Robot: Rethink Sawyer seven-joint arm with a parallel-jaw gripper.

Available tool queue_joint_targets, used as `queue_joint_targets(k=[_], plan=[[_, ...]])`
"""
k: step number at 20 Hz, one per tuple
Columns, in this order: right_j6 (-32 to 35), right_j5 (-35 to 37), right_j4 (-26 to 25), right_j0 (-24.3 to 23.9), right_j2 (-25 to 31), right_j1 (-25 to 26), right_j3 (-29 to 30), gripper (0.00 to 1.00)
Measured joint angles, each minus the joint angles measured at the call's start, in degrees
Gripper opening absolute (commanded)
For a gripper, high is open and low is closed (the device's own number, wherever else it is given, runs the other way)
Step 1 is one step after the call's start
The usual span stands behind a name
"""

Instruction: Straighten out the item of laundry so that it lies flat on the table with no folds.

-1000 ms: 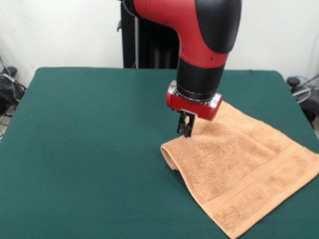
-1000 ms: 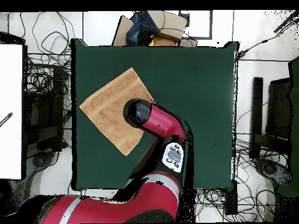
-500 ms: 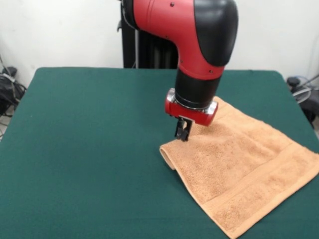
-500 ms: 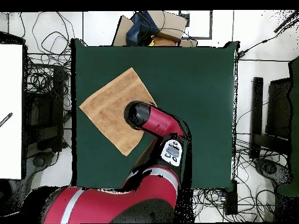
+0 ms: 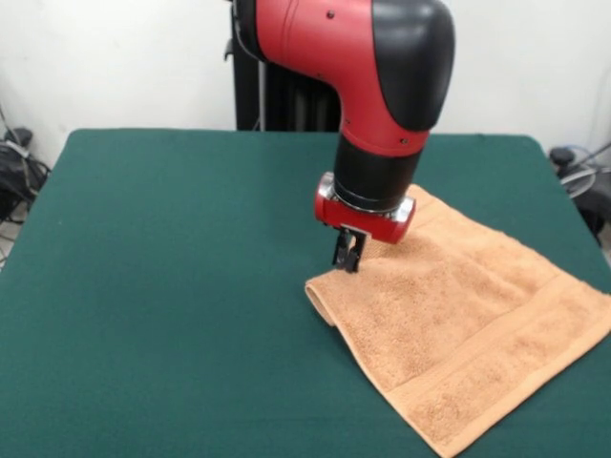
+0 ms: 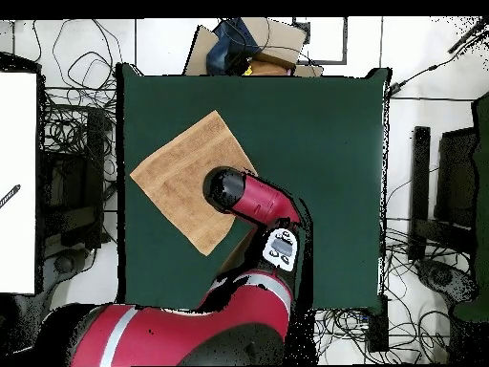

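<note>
The light orange-tan towel (image 5: 458, 324) lies on the right part of the green table (image 5: 172, 286). Its left edge is doubled over into a rolled fold (image 5: 323, 298). It runs off the picture's lower right. My gripper (image 5: 346, 261) hangs from the red wrist, its fingers close together, with the tips just at the towel's far left edge above the fold. It holds the towel by that edge. In the overhead view the towel (image 6: 177, 172) lies as a diamond at the table's (image 6: 315, 143) left, and the arm's wrist (image 6: 227, 188) covers its right corner and hides the gripper.
The red and black arm (image 5: 382, 86) stands over the table's far middle. Cables and equipment (image 6: 72, 162) lie on the floor round the table. A cardboard box (image 6: 253, 43) sits beyond the table's top edge in the overhead view.
The gripper has come down a little and shifted slightly to the left. The towel's far left part has moved slightly with it.
</note>
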Motion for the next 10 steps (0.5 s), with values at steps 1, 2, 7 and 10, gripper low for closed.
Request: queue_joint_targets(k=[1,2,7,10], plan=[[0.0,0.0,-0.1,0.0,0.0,0.0,0.0,0.00],[0.0,-0.1,-0.2,0.0,0.0,0.0,0.0,0.00],[0.0,-0.1,-0.8,0.0,0.0,0.0,0.0,0.00],[0.0,-0.1,-1.0,0.0,0.0,-0.1,0.0,0.00]])
